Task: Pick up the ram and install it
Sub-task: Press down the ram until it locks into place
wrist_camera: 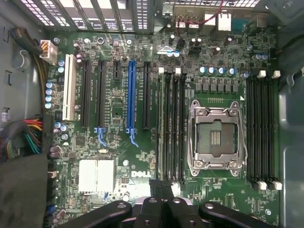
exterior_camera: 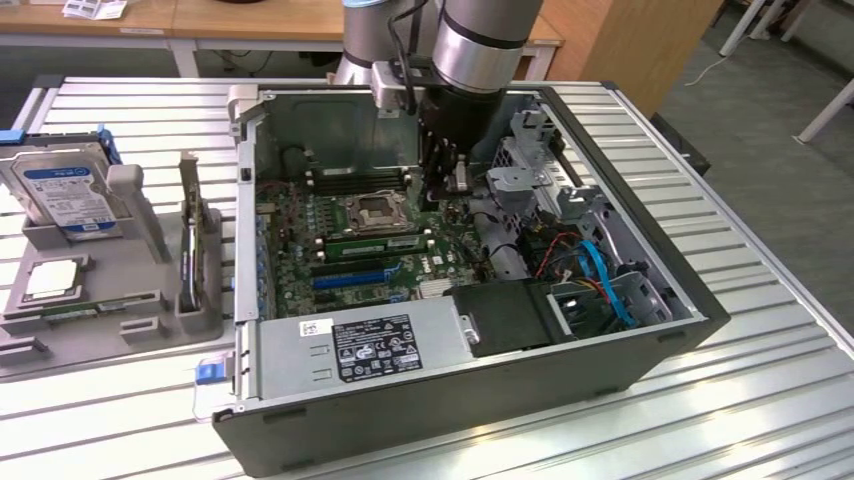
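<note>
Ram (exterior_camera: 380, 241): one long, narrow green board stick. It stands on its long edge, level, just at 6 o'clock of the CPU socket (exterior_camera: 376, 208) in the exterior view.

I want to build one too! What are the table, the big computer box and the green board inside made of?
Table: probably bare aluminium, with silvery ribbed slats that shine.
Computer box: likely sheet metal, matte dark grey with thin folded edges.
Green board: looks like circuit-board laminate, glossy green and studded with soldered parts.

Exterior view oblique, farther; wrist view close overhead; sharing motherboard (exterior_camera: 296, 222).
</note>
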`<state>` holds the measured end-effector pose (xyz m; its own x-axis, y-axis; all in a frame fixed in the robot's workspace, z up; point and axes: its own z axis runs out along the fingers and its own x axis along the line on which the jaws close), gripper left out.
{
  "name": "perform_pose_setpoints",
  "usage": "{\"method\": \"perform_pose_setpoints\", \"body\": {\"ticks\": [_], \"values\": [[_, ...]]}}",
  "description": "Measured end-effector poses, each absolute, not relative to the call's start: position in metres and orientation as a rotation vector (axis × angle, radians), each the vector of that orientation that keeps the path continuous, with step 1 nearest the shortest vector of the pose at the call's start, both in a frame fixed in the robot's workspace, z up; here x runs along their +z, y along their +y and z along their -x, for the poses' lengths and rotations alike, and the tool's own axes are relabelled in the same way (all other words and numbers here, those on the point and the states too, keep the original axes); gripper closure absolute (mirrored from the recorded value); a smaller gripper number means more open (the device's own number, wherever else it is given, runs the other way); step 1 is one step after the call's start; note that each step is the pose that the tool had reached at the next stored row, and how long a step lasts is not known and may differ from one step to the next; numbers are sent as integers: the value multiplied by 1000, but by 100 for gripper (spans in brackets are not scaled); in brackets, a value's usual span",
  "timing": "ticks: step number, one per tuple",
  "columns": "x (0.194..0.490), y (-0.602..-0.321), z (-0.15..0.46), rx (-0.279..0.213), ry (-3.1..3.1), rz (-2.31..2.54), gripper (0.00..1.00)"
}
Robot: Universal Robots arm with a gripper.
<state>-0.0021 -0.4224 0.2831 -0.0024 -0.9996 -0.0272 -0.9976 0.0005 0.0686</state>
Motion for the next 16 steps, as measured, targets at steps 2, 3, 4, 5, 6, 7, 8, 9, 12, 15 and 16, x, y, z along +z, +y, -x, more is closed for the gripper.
{"method": "perform_pose_setpoints", "body": {"ticks": [2,3,4,5,6,7,8,9,12,15,16], "values": [[281,-423,2,-106,-2201,-2198,90],[281,-423,2,-105,-2201,-2198,90],[280,-423,2,-106,-2201,-2198,90],[279,-423,2,-106,-2201,-2198,90],[278,-423,2,-106,-2201,-2198,90],[277,-423,2,-106,-2201,-2198,90],[277,-423,2,-106,-2201,-2198,90],[276,-423,2,-105,-2201,-2198,90],[274,-424,2,-106,-2201,-2198,90],[272,-424,2,-106,-2201,-2198,90],[271,-424,2,-106,-2201,-2198,90]]}}
